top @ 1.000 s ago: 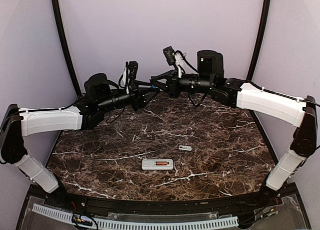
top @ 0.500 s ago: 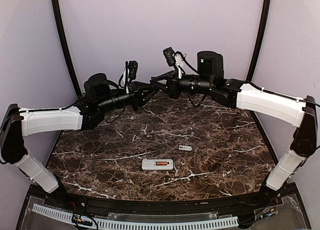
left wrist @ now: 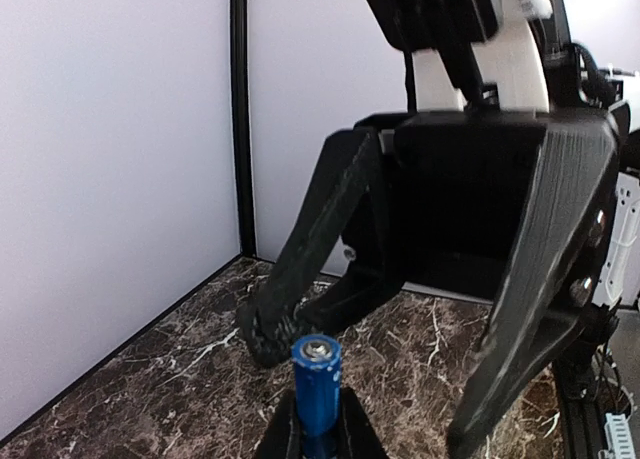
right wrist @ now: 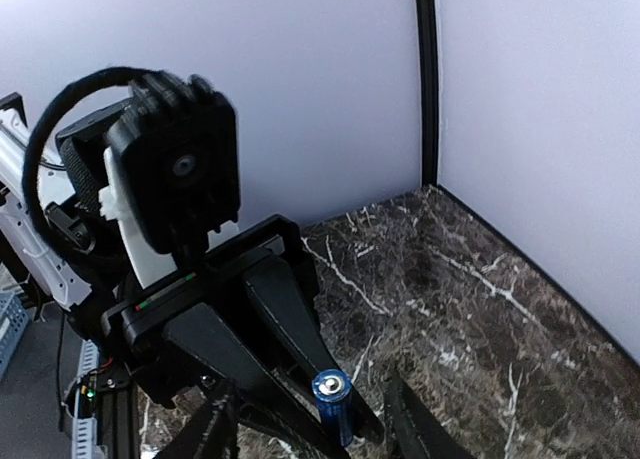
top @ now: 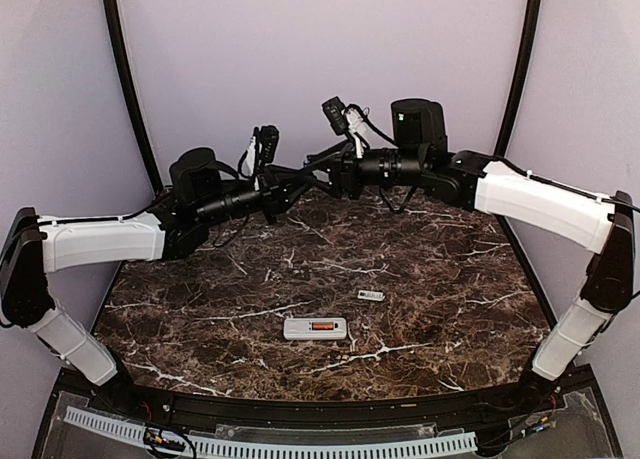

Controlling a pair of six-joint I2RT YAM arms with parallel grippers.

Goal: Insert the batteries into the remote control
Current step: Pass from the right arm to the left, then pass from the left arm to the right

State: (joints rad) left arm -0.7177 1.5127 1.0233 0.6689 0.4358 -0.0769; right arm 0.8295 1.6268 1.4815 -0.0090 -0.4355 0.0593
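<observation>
1. The left gripper (left wrist: 318, 425) had pinched shut on the blue battery (left wrist: 316, 371), held aloft
2. The right gripper (right wrist: 311, 426) had sprung half open, empty: handover done
3. The remote control (top: 315, 328) lay on the table (top: 455, 279), orange battery (top: 322, 326) seated, awaiting the blue

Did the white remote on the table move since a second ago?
No. The remote control lies over the same white veins of the table, with the same gap to the table's front edge.
</observation>
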